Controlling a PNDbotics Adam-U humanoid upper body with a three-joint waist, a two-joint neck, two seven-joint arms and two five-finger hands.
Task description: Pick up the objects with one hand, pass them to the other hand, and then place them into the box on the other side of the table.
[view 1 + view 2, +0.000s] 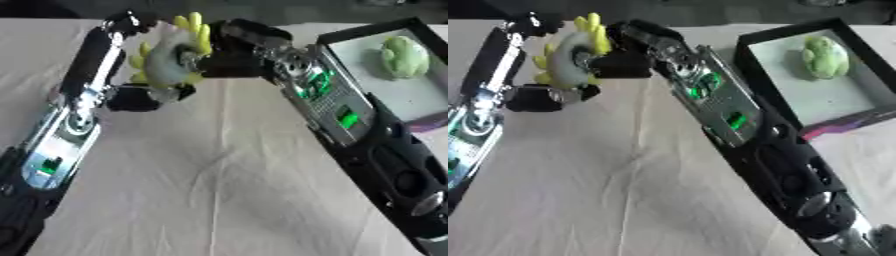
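Where hands (144, 95) meet — toy (171, 52) between.

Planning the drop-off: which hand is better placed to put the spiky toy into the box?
Probably the right hand: it meets the grey and yellow toy opposite the left hand, and the box, already holding a green object, lies on its side.

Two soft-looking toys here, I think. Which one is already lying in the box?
The round green toy, lying alone inside the black-rimmed box at the far right. The other, a grey toy with yellow spikes, is up between the left hand and right hand.
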